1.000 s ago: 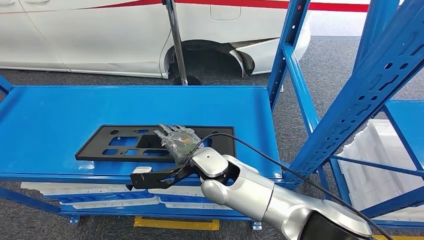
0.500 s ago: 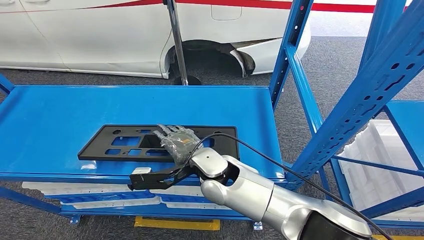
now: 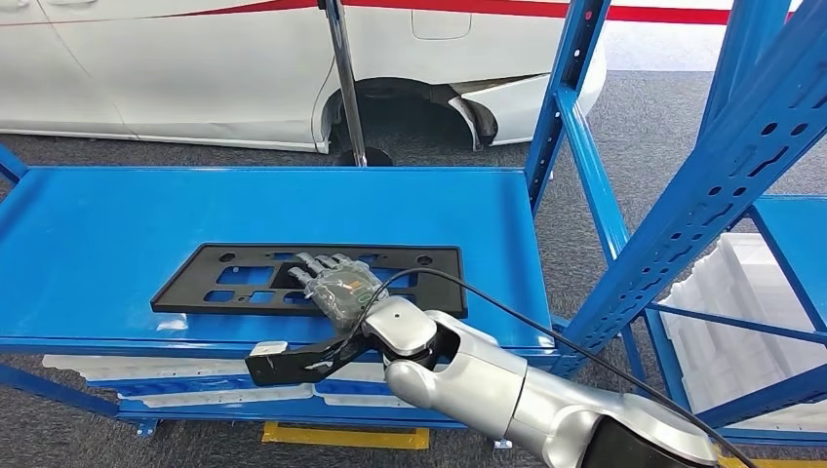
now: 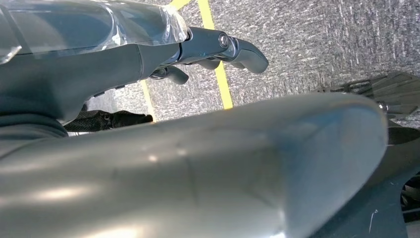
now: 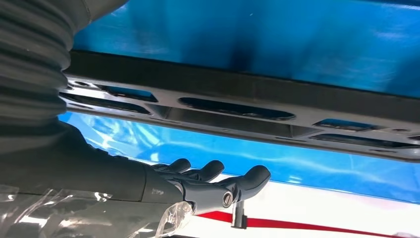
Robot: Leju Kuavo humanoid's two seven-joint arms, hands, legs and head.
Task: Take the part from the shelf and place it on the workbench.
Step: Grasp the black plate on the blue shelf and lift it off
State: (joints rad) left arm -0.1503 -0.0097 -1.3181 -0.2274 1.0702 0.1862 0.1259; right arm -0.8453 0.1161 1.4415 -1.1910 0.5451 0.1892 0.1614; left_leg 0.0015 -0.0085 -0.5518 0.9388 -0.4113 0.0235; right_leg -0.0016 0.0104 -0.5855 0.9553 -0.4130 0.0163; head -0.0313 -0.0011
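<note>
part [image 3: 244, 281]: flat black plastic panel with cutouts, lying flat on blue shelf [image 3: 117, 224], toward front edge, roughly 9 o'clock of head view centre
right hand [image 3: 336, 283]: over the part's middle, palm down, fingers stretched forward toward 11 o'clock and a little spread; cannot tell whether it is touching or gripping the part
right hand, wrist view [image 5: 208, 181]: fingers [image 5: 252, 176] extended, nothing seen between them, part [image 5: 237, 106] just beyond
left hand [image 4: 223, 47]: hanging over grey carpet with yellow line [image 4: 220, 74], fingers nearly straight, holds nothing
car [image 3: 195, 68]: white, at 12 o'clock behind shelf
rack upright [image 3: 722, 166]: blue, at 3 o'clock
white trays [image 3: 741, 312]: at 4 o'clock, low on the neighbouring rack
</note>
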